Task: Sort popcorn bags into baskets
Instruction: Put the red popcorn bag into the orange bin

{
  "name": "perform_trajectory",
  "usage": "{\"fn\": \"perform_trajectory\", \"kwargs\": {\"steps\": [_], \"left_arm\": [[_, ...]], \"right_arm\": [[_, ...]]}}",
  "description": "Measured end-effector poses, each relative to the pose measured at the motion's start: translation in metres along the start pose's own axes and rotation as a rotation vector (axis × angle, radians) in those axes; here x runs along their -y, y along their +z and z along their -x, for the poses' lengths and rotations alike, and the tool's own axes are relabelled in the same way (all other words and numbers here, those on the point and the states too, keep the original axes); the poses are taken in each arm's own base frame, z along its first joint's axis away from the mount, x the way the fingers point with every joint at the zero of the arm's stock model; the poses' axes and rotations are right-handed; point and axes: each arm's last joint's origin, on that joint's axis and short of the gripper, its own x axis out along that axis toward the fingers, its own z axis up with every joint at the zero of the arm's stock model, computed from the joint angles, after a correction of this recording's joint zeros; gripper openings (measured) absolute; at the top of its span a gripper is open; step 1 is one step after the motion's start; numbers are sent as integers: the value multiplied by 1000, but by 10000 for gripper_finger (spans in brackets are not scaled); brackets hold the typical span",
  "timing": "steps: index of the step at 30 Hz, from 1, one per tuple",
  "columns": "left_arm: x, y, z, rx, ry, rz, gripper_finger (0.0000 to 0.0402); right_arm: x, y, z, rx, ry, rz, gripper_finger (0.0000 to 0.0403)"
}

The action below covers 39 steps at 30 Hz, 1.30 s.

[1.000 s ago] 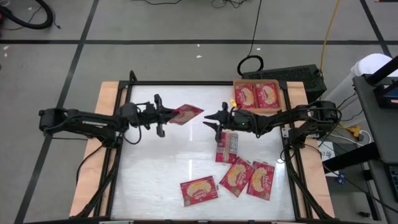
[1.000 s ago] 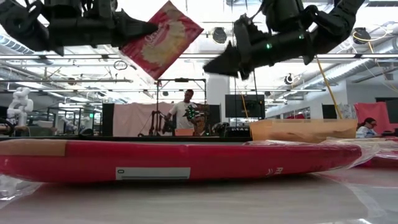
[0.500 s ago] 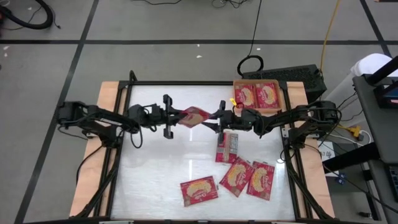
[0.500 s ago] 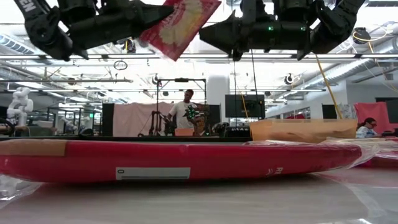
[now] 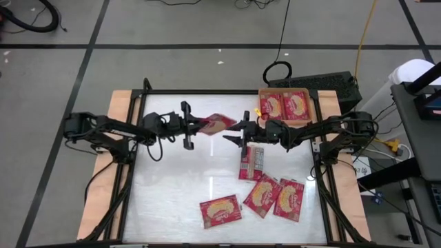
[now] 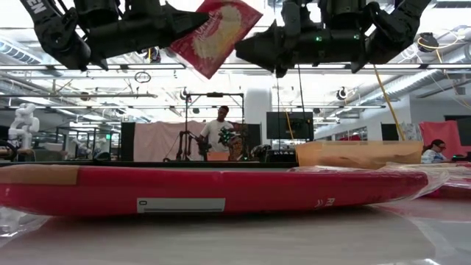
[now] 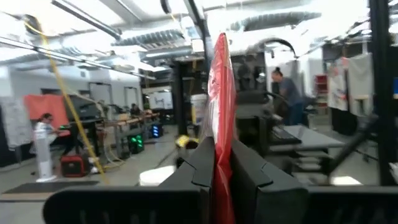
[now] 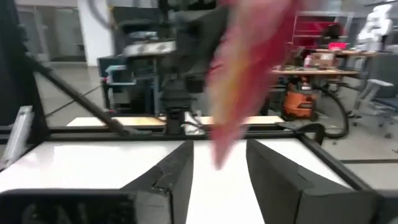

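My left gripper (image 5: 198, 125) is clamped on one edge of a red popcorn bag (image 5: 218, 122), holding it in the air above the middle of the surface (image 5: 172, 200). In my left wrist view the bag (image 7: 222, 93) stands edge-on between my two fingers (image 7: 198, 168). My right gripper (image 5: 238, 130) faces it from the other side with its fingers spread apart, the bag's far corner lying between them; I cannot tell whether they touch it. The orange tray (image 5: 286, 92) sits at the far right corner of the surface with two bags in it side by side. Four more bags lie on the surface: one grey-panel side up (image 5: 251, 162) just below my right gripper, three popcorn-picture side up nearer the front edge (image 5: 220, 210).
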Motion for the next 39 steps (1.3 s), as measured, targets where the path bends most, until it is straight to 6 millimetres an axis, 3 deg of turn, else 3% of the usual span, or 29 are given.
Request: {"fn": "perform_trajectory", "kwargs": {"steps": [8,14,20,31,39], "left_arm": [[-6,0,1,2,22,21,24],[-1,2,0,21,-12,29,29],[0,2,0,14,-20,29,29],[1,2,0,21,-29,23,30],[-4,3,1,10,-11,9,30]], "right_arm": [[1,5,0,56,-27,-12,194],[2,13,1,136,-59,3,184],[2,9,1,96,-65,-28,164],[7,4,1,42,-129,-18,210],[9,7,1,79,-89,-17,205]]}}
